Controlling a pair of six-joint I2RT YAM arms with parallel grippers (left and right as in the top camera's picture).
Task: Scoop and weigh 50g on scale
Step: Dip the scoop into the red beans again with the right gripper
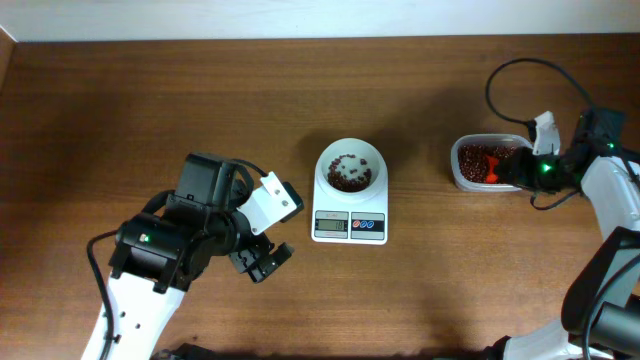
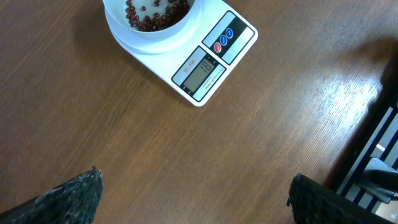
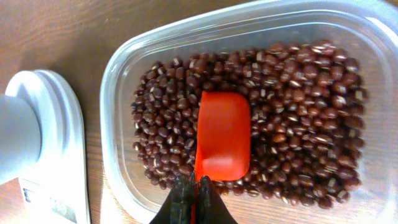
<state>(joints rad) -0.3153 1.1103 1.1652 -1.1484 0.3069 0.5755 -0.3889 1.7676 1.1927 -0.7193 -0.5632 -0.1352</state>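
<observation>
You've got one piece of furniture in view: the table (image 1: pixel 120 100). The top is dark brown wood grain, and in the overhead view the grain runs side to side. It fills almost the whole frame. Past the table's far edge there's a plain white strip (image 1: pixel 300 18); you can't tell whether it's wall or floor. Light on the table is even and diffuse, with soft, short shadows. In the left wrist view you get a pale glare patch (image 2: pixel 348 87) on the tabletop near its edge. Just beyond that edge sits a dark zone with pale parallel bars (image 2: pixel 375 142), too blurred to identify.
</observation>
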